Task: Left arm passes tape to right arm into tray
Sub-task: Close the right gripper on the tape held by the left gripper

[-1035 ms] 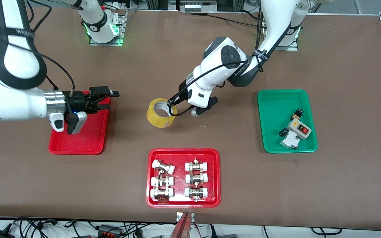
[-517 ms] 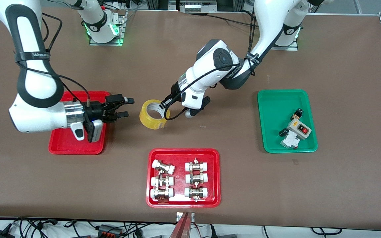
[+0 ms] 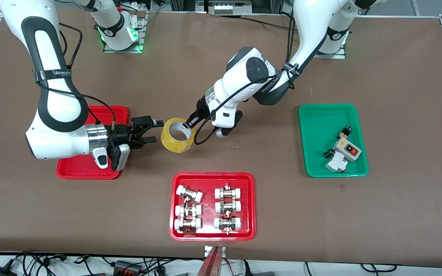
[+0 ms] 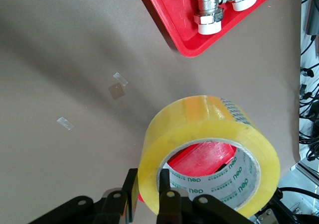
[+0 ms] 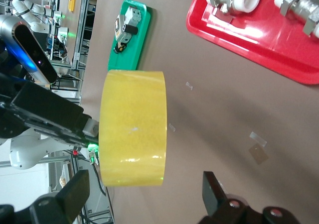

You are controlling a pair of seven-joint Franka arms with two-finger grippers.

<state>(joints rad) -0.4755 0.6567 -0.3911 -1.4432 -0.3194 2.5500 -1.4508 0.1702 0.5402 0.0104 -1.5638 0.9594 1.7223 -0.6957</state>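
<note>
Table: big brown tabletop (image 3: 397, 214); everything sat on it or hung over it.

Right arm: white robot arm with a black stripe and shiny silver wrist ring (image 3: 58, 115); it reached out over the plain tray toward the middle of the table.

Left arm: white robot arm with a dark grey elbow joint (image 3: 251, 78); it came down to the roll from above.

Tray: plain red rectangular plastic tray with a raised rim (image 3: 73, 172), at the right arm's end of the table; nothing in it, as far as I could see.

Other trays: red tray of white-capped metal fittings (image 3: 212, 235) nearer the front camera; green tray (image 3: 315, 134) toward the left arm's end.

Tape: wide roll of yellowish translucent packing tape (image 3: 177, 135); up in the air over bare table between the two arms, not in the tray.

Right gripper (image 3: 152, 131): black claw spread wide, holding nothing; its fingers (image 5: 213, 186) sat either side of the roll without touching.

Left gripper (image 4: 149, 196): slim black fingers clamped on the roll's wall, one inside the core, one outside.

Risk, I'd say: if the left lets go before the right has closed, the roll drops and rolls off; a skewed squeeze could twist it loose too.
</note>
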